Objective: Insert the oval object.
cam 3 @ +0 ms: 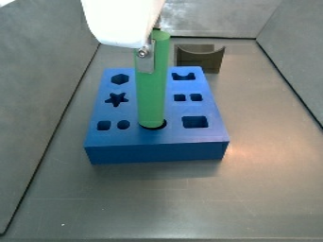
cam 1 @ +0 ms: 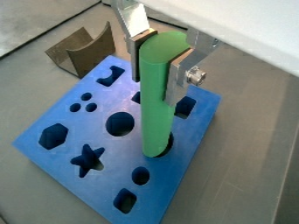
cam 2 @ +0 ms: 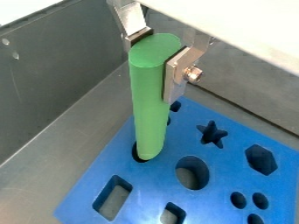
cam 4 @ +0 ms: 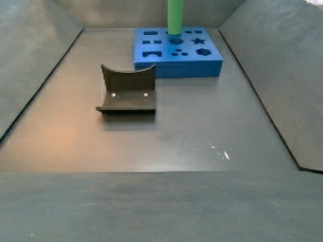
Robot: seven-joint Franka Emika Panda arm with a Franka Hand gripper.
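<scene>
The oval object is a long bright green peg (cam 1: pixel 158 96). It stands upright with its lower end just above a hole of the blue block (cam 1: pixel 70 131). It shows in both wrist views (cam 2: pixel 149 96) and both side views (cam 3: pixel 153 85) (cam 4: pixel 176 17). My gripper (cam 1: pixel 162 54) is shut on the peg's top end, silver fingers (cam 2: pixel 179 70) pressing both sides. The gripper (cam 3: pixel 149 47) is directly above the blue block (cam 3: pixel 158 142). The block's top has several shaped holes, among them a star (cam 1: pixel 86 159).
A dark grey curved piece (cam 4: pixel 127 91) stands on the floor apart from the blue block (cam 4: pixel 179 52); it also shows in a wrist view (cam 1: pixel 82 51) and a side view (cam 3: pixel 199 55). Grey walls (cam 2: pixel 47 79) enclose the floor.
</scene>
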